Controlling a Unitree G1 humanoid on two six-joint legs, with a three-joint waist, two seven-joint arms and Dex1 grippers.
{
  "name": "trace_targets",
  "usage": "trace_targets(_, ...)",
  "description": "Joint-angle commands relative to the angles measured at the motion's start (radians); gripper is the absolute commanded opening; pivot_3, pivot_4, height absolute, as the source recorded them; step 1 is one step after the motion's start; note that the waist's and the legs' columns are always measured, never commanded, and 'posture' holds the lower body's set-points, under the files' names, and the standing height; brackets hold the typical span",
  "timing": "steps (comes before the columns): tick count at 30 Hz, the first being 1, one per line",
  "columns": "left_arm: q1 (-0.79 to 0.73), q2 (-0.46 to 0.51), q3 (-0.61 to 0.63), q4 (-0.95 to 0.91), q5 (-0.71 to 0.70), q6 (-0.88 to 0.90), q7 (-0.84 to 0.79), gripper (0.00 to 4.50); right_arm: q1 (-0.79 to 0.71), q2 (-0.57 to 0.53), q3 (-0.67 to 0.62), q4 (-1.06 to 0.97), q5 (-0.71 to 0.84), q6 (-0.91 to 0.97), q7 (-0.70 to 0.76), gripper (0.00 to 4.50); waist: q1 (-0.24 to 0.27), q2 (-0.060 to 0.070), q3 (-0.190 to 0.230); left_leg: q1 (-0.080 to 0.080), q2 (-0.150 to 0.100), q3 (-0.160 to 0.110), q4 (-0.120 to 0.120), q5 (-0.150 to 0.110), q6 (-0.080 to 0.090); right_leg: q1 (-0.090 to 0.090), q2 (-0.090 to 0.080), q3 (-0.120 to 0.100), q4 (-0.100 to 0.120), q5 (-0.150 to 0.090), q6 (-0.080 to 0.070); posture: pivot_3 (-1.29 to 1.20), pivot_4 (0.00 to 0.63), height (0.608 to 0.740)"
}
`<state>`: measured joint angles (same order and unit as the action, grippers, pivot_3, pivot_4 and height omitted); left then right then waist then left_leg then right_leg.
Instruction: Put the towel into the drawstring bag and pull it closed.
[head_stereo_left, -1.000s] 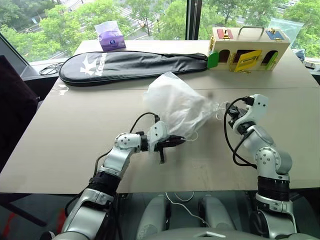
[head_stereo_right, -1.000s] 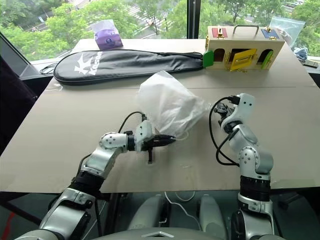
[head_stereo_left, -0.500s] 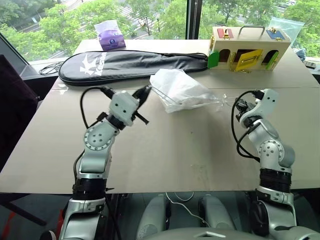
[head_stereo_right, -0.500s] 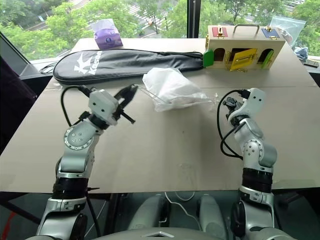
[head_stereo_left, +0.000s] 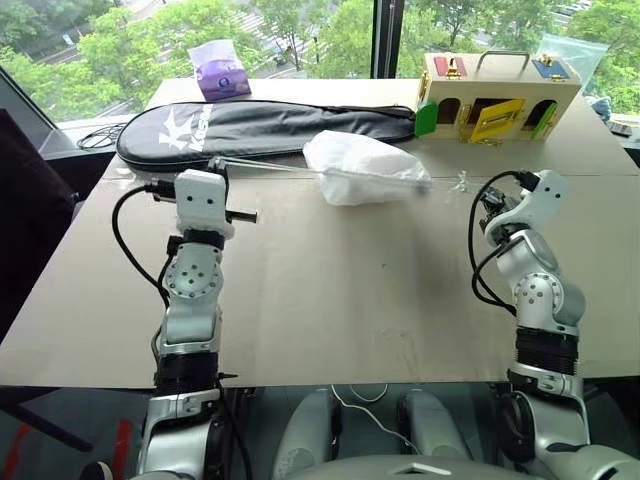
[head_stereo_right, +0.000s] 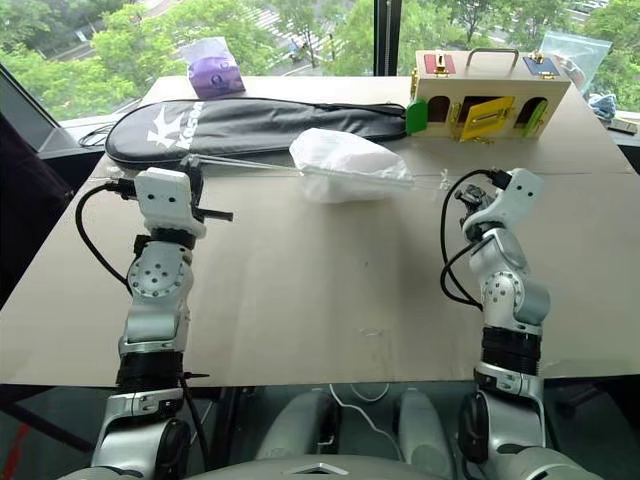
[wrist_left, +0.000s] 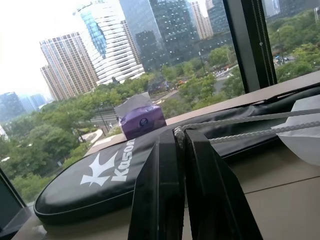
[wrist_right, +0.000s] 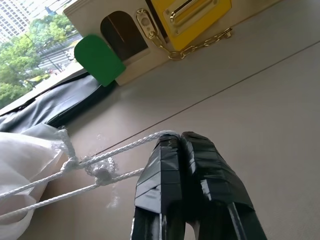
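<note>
The drawstring bag (head_stereo_left: 362, 167) bulges over the table's middle, its mouth gathered tight. The towel is hidden from view. Thin white cords run taut from both sides of the bag. My left gripper (wrist_left: 179, 134) is shut on the left cords; it stands left of the bag (wrist_left: 306, 134), pointing forward over the table, and shows in the head view as the left gripper (head_stereo_left: 213, 163). My right gripper (wrist_right: 180, 137) is shut on the looped right cord, just past its knot (wrist_right: 102, 173), to the right of the bag (wrist_right: 20, 150).
A long black racket case (head_stereo_left: 260, 128) lies behind the bag. A purple tissue pack (head_stereo_left: 220, 72) sits at the far left by the window. A wooden lock box (head_stereo_left: 497, 95) stands at the back right. A black cable (head_stereo_left: 100, 136) trails off the table's left.
My left gripper swung left and upward with the cord and now points forward. The right gripper drifted slightly right. The bag, low before, is now pulled higher and further back with its mouth drawn narrow.
</note>
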<state>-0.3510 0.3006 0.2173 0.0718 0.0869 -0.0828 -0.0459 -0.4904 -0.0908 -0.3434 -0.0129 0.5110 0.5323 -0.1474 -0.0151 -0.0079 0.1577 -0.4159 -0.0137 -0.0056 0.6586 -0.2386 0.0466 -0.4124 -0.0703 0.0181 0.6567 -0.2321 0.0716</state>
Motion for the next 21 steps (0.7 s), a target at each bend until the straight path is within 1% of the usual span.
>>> trace_targets(1,-0.004,0.036,0.165,0.007,0.016,0.056,0.193,0.02,0.021,-0.056,-0.115,0.009,-0.093,-0.118,-0.128,0.0,0.0,0.0,0.0,0.0,0.0,0.0,0.0,0.0,0.0,0.0,0.0,0.0,0.0,0.0,0.0,0.0,0.15,0.74)
trace_targets(3,-0.003,0.039,0.174,0.01,0.021,0.07,0.223,0.02,0.026,-0.067,-0.113,0.014,-0.104,-0.141,-0.142,0.0,0.0,0.0,0.0,0.0,0.0,0.0,0.0,0.0,0.0,0.0,0.0,0.0,0.0,0.0,0.0,0.0,0.15,0.74)
trace_targets(9,-0.006,0.07,0.217,0.021,0.072,0.109,0.323,0.02,0.039,-0.119,-0.127,0.019,-0.218,-0.254,-0.223,0.0,0.0,0.0,0.0,0.0,0.0,0.0,0.0,0.0,0.0,0.0,0.0,0.0,0.0,0.0,0.0,0.0,0.15,0.74)
trace_targets(12,-0.013,0.074,0.213,0.022,0.079,0.104,0.325,0.02,0.039,-0.125,-0.142,0.021,-0.242,-0.278,-0.258,0.0,0.002,0.0,0.0,0.0,0.0,0.0,0.0,0.0,0.0,0.0,0.0,0.0,0.0,0.0,0.0,0.0,0.15,0.74)
trace_targets(15,-0.012,0.063,0.191,0.023,0.057,0.089,0.293,0.02,0.037,-0.12,-0.139,0.017,-0.227,-0.279,-0.243,0.0,0.001,0.0,0.0,0.0,0.0,0.0,0.0,0.0,0.0,0.0,0.0,0.0,0.0,0.0,0.0,0.0,0.15,0.74)
trace_targets(18,-0.007,0.038,0.139,0.022,-0.019,0.052,0.184,0.02,0.028,-0.106,-0.089,0.0,-0.178,-0.266,-0.15,0.0,0.0,0.0,0.0,0.0,0.0,0.0,0.0,0.0,0.0,0.0,0.0,0.0,0.0,0.0,0.0,0.0,0.15,0.74)
trace_targets(21,0.037,0.037,0.019,-0.008,-0.144,-0.027,-0.068,0.02,0.032,-0.085,-0.019,-0.04,-0.127,-0.24,-0.046,0.0,0.0,0.0,0.0,0.0,0.0,0.0,-0.001,0.0,0.0,0.0,0.0,0.0,0.0,0.0,0.0,0.0,0.15,0.74)
